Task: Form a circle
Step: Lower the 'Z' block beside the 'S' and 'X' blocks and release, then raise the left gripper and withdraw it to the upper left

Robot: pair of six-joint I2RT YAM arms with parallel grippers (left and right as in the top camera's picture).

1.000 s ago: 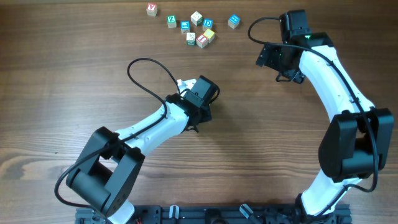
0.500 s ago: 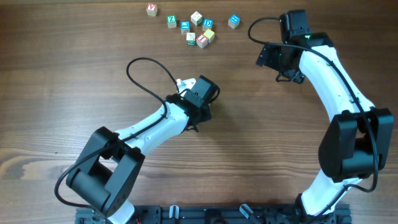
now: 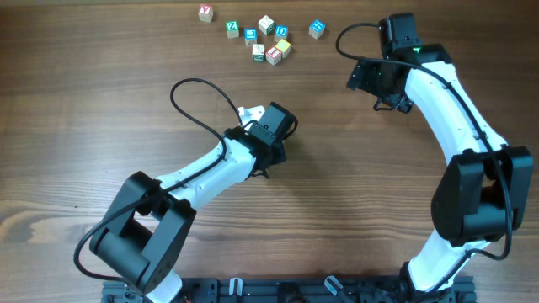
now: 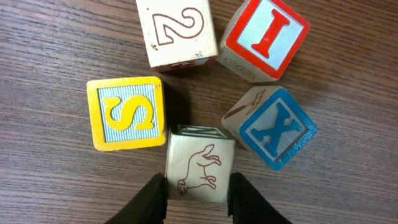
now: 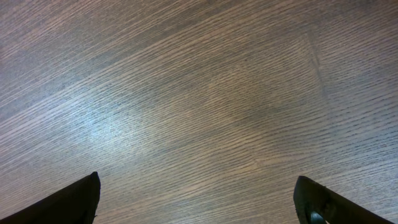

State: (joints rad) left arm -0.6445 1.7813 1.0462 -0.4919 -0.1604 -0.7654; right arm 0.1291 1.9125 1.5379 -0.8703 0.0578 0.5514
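Observation:
In the left wrist view five small letter cubes make the circle on the wood: a white "2" cube (image 4: 177, 31), a red-framed "I" cube (image 4: 266, 37), a blue "X" cube (image 4: 273, 127), a yellow "S" cube (image 4: 126, 113) and a cream cube with an animal drawing (image 4: 199, 158). My left gripper (image 4: 198, 182) is shut on the cream cube, one finger touching each side. Overhead, the left gripper (image 3: 268, 126) covers the ring; only a white corner shows beside it. My right gripper (image 5: 198, 183) is open over bare wood, at the upper right overhead (image 3: 370, 77).
Several loose cubes lie scattered along the far edge, among them a red-lettered one (image 3: 205, 12), a green one (image 3: 232, 29), a blue one (image 3: 317, 29) and a tight cluster (image 3: 274, 52). The left arm's black cable (image 3: 202, 93) loops above the table.

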